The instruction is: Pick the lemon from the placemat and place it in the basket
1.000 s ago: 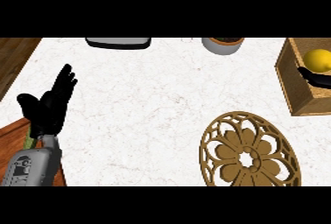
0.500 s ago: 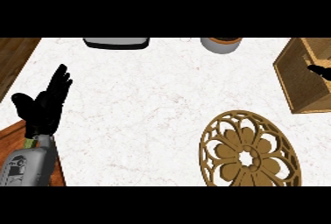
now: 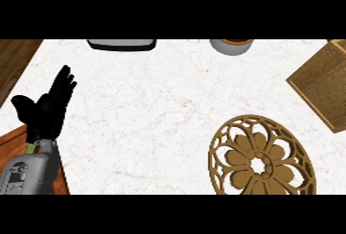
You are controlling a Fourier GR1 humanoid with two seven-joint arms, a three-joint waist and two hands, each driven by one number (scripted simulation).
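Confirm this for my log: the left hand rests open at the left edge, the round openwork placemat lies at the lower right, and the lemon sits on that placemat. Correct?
Not quite. In the head view the placemat is bare; no lemon shows on it or anywhere else in the picture. The rest holds: the left hand rests open at the left edge, and the round openwork placemat lies at the lower right.

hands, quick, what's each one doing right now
Left hand: open, fingers straight and up, resting at the left of the counter, holding nothing.
Right hand: not in view, so it cannot be told.
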